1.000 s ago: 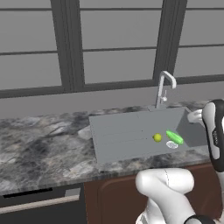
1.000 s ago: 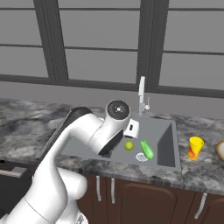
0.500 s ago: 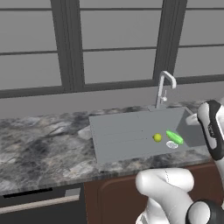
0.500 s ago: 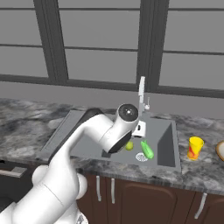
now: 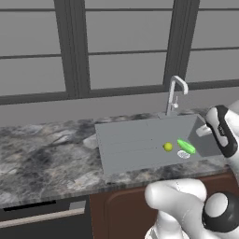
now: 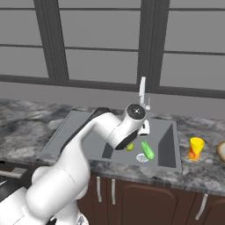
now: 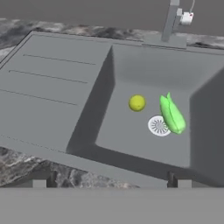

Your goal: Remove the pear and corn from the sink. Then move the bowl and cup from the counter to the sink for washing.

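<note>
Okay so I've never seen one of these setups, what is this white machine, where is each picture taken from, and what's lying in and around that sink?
It is a white robot arm in a computer-rendered kitchen. Two cameras sit behind it, left and right; a third on its hand looks down. Its gripper is open and holds nothing. In the grey sink lie a pear and a green corn beside the round drain, below the faucet. On the counter to the right stands a yellow cup.
</note>
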### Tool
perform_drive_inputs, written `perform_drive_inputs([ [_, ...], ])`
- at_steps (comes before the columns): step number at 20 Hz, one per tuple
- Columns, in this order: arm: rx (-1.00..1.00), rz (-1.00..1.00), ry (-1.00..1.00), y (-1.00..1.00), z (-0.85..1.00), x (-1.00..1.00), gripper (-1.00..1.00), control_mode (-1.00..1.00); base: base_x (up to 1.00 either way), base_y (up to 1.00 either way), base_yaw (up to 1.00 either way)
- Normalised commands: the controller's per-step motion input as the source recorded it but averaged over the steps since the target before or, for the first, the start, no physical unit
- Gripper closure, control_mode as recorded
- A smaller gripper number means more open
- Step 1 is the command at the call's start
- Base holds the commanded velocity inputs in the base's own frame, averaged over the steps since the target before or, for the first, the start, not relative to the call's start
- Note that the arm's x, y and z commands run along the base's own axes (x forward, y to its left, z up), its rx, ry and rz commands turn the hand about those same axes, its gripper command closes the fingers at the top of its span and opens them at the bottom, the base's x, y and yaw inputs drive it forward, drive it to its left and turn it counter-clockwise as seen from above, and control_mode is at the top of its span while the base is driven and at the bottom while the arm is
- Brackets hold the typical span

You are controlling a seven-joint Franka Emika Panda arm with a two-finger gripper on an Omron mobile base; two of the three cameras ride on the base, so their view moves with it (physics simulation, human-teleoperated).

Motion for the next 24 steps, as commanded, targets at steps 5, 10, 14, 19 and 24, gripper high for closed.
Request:
perform_drive_inputs([
  [5, 0.0, 0.13, 0.06, -0.09, -0.13, 0.21, -1.0, -1.0, 0.0, 0.0, 0.0],
  [10, 0.0, 0.17, 0.02, -0.05, -0.1, 0.18, -1.0, -1.0, 0.0, 0.0, 0.0],
  [14, -0.02, 0.11, 0.03, -0.07, -0.15, 0.2, -1.0, -1.0, 0.0, 0.0, 0.0],
  [19, -0.08, 0.02, 0.08, -0.07, -0.21, 0.2, -1.0, -1.0, 0.0, 0.0, 0.0],
  [24, -0.11, 0.0, 0.06, -0.02, -0.26, 0.13, -1.0, -1.0, 0.0, 0.0, 0.0],
])
